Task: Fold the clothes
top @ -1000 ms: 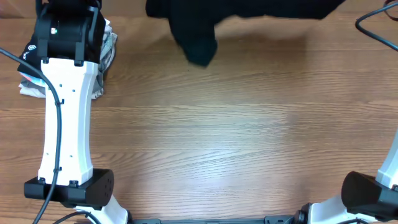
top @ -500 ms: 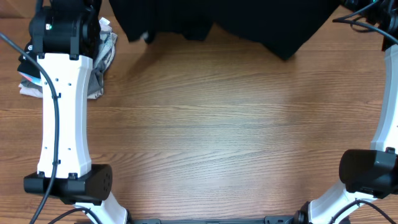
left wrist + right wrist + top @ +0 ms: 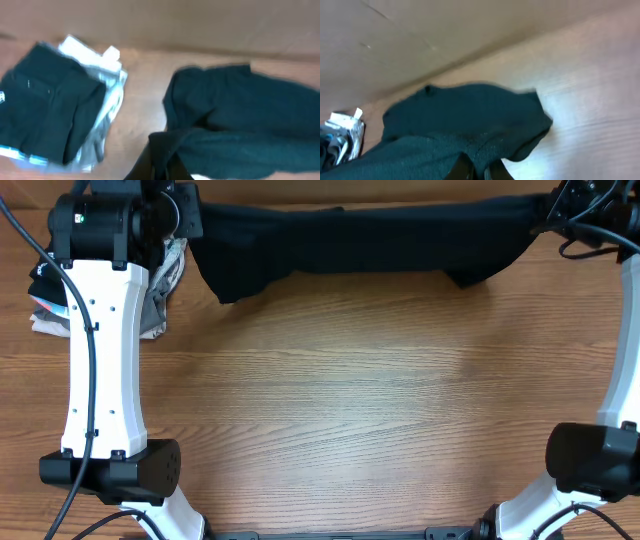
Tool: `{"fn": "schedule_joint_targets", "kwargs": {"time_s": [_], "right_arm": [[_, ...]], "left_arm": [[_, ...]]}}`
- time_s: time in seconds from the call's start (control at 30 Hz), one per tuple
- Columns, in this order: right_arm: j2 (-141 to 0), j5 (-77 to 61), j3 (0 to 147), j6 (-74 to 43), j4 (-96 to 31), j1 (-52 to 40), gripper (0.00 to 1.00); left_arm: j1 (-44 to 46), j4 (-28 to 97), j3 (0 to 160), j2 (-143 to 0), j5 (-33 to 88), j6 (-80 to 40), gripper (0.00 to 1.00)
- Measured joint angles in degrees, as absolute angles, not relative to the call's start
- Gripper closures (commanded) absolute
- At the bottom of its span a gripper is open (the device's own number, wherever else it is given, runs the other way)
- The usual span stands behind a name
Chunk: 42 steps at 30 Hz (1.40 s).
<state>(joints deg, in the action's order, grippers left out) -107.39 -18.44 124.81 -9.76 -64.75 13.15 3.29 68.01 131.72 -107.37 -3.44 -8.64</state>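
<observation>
Stretching along the far edge of the brown wood-grain table (image 3: 350, 400), strung as a sagging band between the two arms: large plain black short-sleeved shirt of soft thin fabric (image 3: 350, 240). Pinched at one end by the left black two-finger gripper (image 3: 162, 165), jaws pressed together on a bunched fold of cloth. Pinched at the other end by the right black two-finger gripper (image 3: 479, 167), likewise clamped on fabric. Appeared raised at the gripped ends, with loose folds drooping to the tabletop near each one; could not be told how much of the middle touched the wood. Found just beside the left gripper, apart from the shirt: stack of folded black, grey and white garments (image 3: 55, 115).

Judged as the spreading step, ahead of any fold. Called for, on that judgement:

- Both pinches kept firm, since a grip on a small bunch of thin cloth could slip.
- Both ends drawn toward the near side at an equal pace, then lowered together, so that the cloth landed flat rather than rolled.
- Tension kept even, as soft fabric would twist under a lopsided pull.
- Left end steered clear of the folded stack, to avoid dragging it.
- Release only once laid out, with sleeves and hem untucked.
</observation>
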Motion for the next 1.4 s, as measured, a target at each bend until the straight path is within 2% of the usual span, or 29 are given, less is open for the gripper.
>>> {"fn": "schedule_joint_targets", "kwargs": {"time_s": [0.13, 0.23, 0.73, 1.17, 1.4], "right_arm": [[-105.4, -18.5, 124.8, -8.9, -55.2, 13.2, 0.96], [-103.9, -18.4, 125.9, -8.9, -53.2, 13.2, 0.96], [-94.0, -17.6, 147.0, -8.3, -63.2, 14.2, 0.96], [-95.1, -17.2, 147.5, -7.8, -63.9, 14.2, 0.96], [-101.1, -17.9, 147.5, -9.1, -55.8, 14.2, 0.96]], "left_arm": [[3.3, 54.7, 131.7, -107.4, -3.4, -8.9, 0.96], [3.3, 49.0, 133.1, -107.3, -3.4, -9.4, 0.96], [3.1, 62.3, 166.2, -104.2, -2.5, -9.0, 0.96], [2.9, 62.1, 167.2, -104.2, -4.1, -8.4, 0.96], [2.9, 54.8, 167.2, -108.3, -5.4, -7.0, 0.96]]}}
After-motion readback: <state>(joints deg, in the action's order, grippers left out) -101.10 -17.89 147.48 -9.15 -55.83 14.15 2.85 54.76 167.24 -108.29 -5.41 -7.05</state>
